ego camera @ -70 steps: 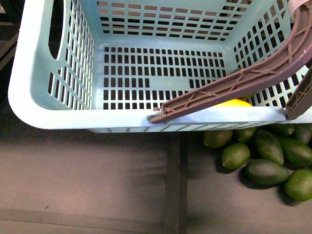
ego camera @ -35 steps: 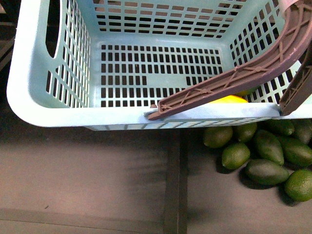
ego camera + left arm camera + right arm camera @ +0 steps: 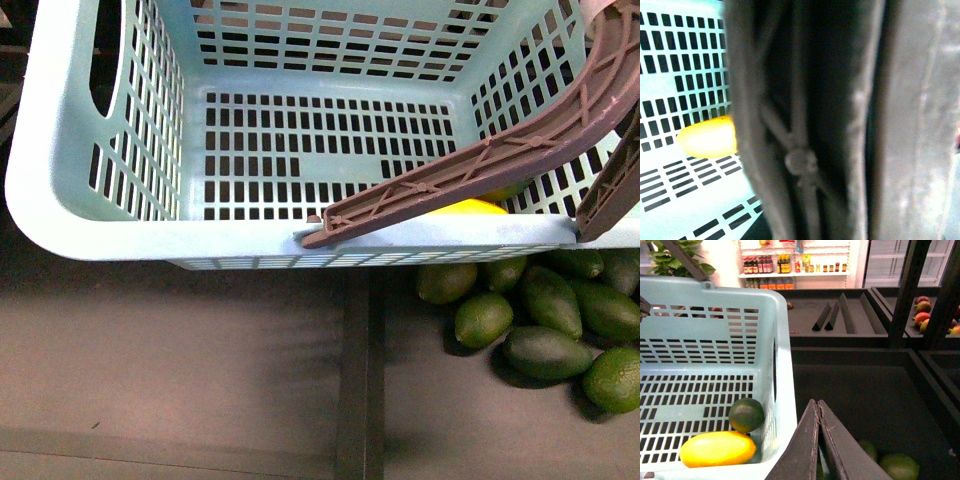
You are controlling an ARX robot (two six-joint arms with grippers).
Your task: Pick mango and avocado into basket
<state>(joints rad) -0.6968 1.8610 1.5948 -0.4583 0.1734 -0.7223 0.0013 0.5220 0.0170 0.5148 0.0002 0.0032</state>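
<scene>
The pale teal basket [image 3: 150, 240] fills the upper front view, its brown handle [image 3: 480, 170] slanting across the right side. The yellow mango [image 3: 717, 449] and a dark green avocado [image 3: 746, 415] lie on the basket floor in the near right corner. From the front only the top of the mango [image 3: 465, 207] peeks over the rim. My left gripper [image 3: 830, 190] is shut on the handle [image 3: 800, 125], which blocks most of the left wrist view. My right gripper [image 3: 817, 402] is shut and empty, just outside the basket wall [image 3: 782, 365].
Several loose avocados [image 3: 545, 320] lie on the dark shelf [image 3: 200, 380] below the basket's right end, some under my right gripper [image 3: 897, 466]. Red-and-yellow mangoes [image 3: 922, 315] sit in a far bin behind black posts. Wedge dividers [image 3: 832, 315] stand on the shelf behind.
The basket has shifted slightly left and away, its near rim now a little higher in the front view. The handle moved with it. Fruit inside stays in the corner.
</scene>
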